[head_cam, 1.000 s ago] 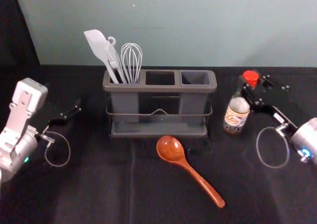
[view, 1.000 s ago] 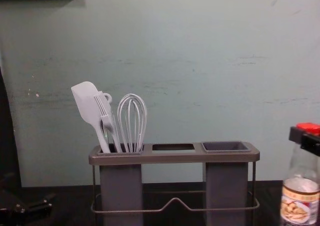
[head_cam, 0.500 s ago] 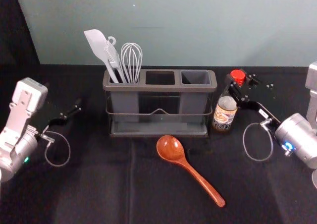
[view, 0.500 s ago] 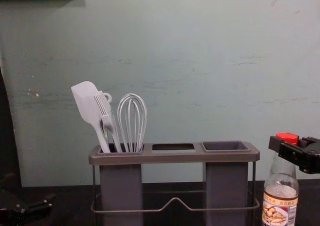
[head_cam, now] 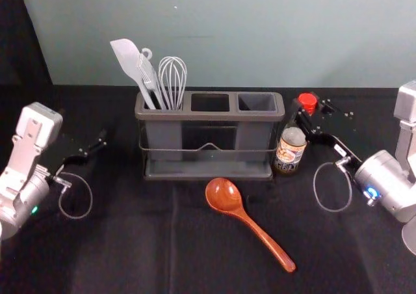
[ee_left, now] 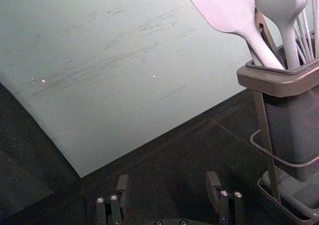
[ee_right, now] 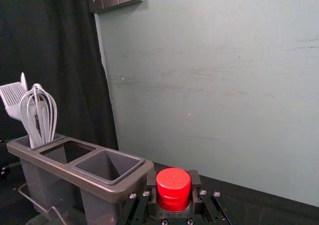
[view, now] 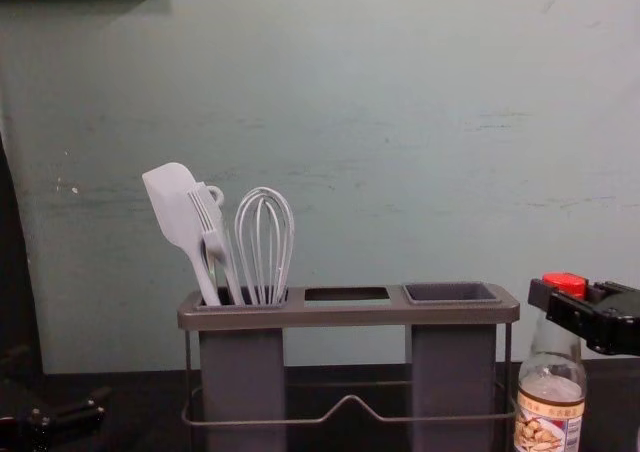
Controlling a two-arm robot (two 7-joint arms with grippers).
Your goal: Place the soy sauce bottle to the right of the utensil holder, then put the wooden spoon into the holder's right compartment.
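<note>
The soy sauce bottle (head_cam: 289, 156), clear glass with a red cap and a printed label, is upright just beside the utensil holder's right end. The grey, three-compartment utensil holder (head_cam: 209, 116) stands upright, its left compartment occupied. The glossy reddish-brown wooden spoon (head_cam: 245, 218) lies in front, its handle slanting nearer and rightward.

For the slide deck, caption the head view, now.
Right end effector grips the soy sauce bottle beside the utensil holder; wooden spoon lies in front.
</note>
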